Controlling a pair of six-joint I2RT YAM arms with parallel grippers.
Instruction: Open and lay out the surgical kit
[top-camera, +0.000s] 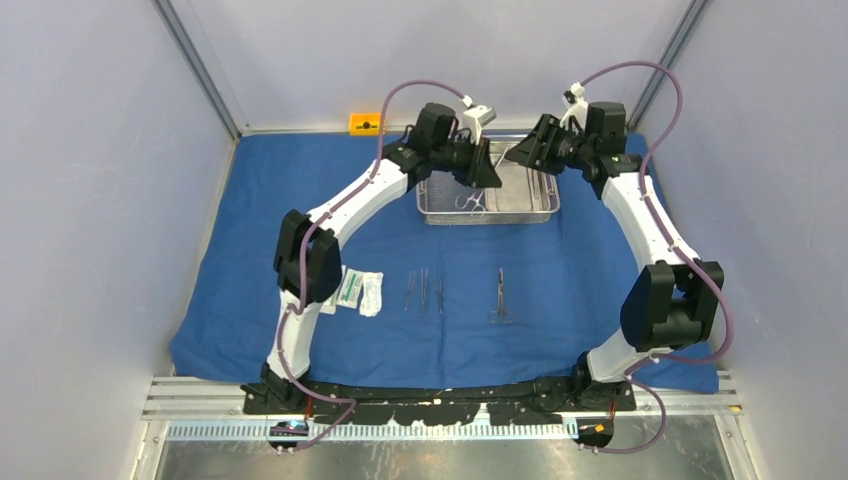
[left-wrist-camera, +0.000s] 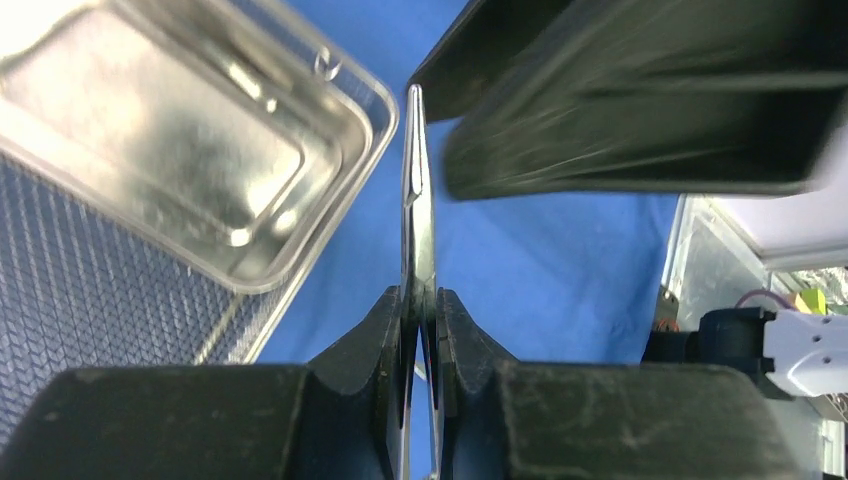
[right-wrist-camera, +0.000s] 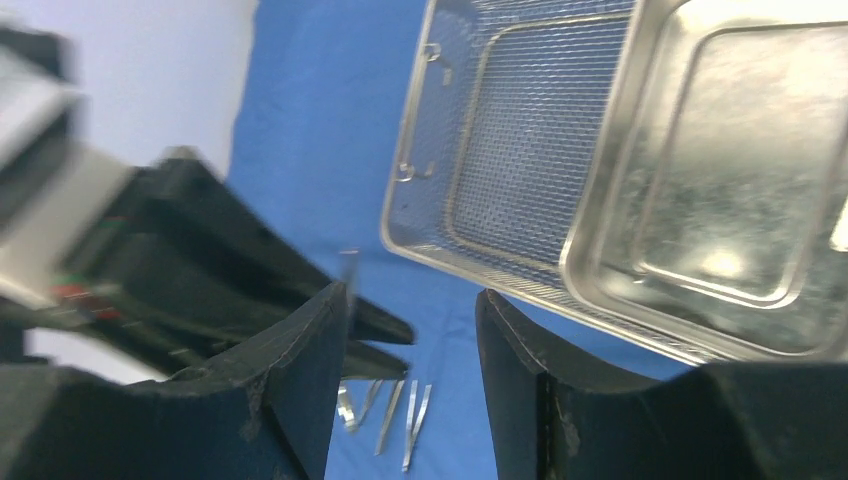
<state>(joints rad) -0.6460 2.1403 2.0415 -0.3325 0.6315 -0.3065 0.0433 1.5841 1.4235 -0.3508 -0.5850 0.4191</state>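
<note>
I am holding a thin steel tool (left-wrist-camera: 418, 220) clamped tight in the left gripper (left-wrist-camera: 420, 305), its tip sticking out past the fingers. I cannot tell whether it is scissors or forceps. The right gripper (right-wrist-camera: 412, 310) is standing open just beside that tip, with nothing between its fingers. Both are hovering over the far part of the blue cloth (top-camera: 590, 270), which is lying spread flat across the table. The mesh basket (top-camera: 487, 215) is sitting on the cloth beneath the two grippers, with the smaller tray (left-wrist-camera: 180, 150) lying inside it. Nearer the arm bases, several thin tools (top-camera: 423, 290) are lying in a row on the cloth. One ring-handled tool (top-camera: 500, 297) is lying to their right and white-green packets (top-camera: 360, 290) to their left, beside the left arm.
</note>
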